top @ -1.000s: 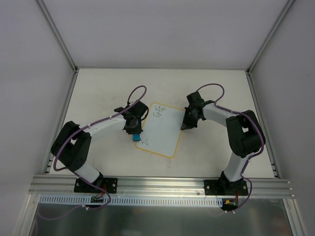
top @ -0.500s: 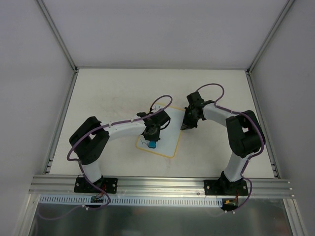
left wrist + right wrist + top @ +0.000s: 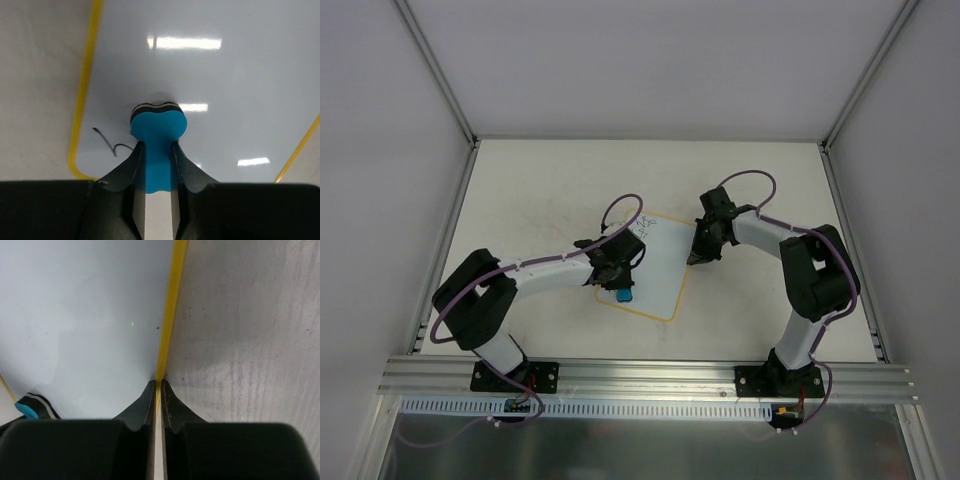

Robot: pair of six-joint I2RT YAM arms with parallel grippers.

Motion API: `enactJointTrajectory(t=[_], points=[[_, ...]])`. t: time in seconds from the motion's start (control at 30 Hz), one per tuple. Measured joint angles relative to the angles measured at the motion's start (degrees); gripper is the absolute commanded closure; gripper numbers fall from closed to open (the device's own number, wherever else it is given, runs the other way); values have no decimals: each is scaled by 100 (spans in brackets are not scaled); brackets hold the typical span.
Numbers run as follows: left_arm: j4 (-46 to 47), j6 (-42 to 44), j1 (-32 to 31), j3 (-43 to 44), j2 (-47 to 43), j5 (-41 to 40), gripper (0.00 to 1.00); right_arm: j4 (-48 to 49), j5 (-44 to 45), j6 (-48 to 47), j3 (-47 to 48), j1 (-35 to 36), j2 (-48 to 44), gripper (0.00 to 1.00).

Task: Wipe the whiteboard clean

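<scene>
The whiteboard (image 3: 658, 272), white with a yellow border, lies tilted on the table between the arms. Dark scribbles (image 3: 646, 226) show near its far corner, and one short stroke (image 3: 107, 142) remains by its near-left corner. My left gripper (image 3: 621, 288) is shut on the blue eraser (image 3: 158, 125) and presses it onto the board's near-left part. My right gripper (image 3: 695, 258) is shut, its tips (image 3: 158, 385) resting on the board's yellow right border (image 3: 170, 305). The eraser also shows at the lower left of the right wrist view (image 3: 27, 410).
The off-white tabletop (image 3: 540, 190) surrounds the board, with metal frame rails (image 3: 448, 230) along its sides and grey walls beyond. The arm bases stand on the aluminium rail (image 3: 640, 375) at the near edge.
My left gripper swept the eraser right across the board's near part, then came back left. Most of the writing near the near-left corner is gone. The right arm has not moved.
</scene>
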Motion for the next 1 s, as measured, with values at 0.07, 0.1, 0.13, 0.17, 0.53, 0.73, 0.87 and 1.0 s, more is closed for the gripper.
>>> enactJointTrajectory(t=[0.07,0.1,0.13,0.17,0.53,0.73,0.87,1.0], points=[[-9,-61,168,-214,-212,13,100,42,-2,-4,-39,0,-28,95],[-33,-70,282,-302,-306,13,100,59,-4,-4,-63,2,-46,95],[-83,-68,387,-361,-378,4,100,74,-9,-7,-90,2,-63,95],[-133,-68,476,-396,-424,-7,100,79,-13,-7,-109,2,-76,96],[-520,240,1464,-422,-542,-151,100,85,-114,-22,-223,-15,-157,95],[-1027,586,1729,-391,-612,-361,100,22,-66,-129,-236,-90,-197,95],[-1217,896,1725,-46,-612,-302,100,15,-57,-227,-236,-96,-203,95],[-1102,1180,1725,529,-575,-42,100,15,-63,-326,-234,-96,-203,95]])
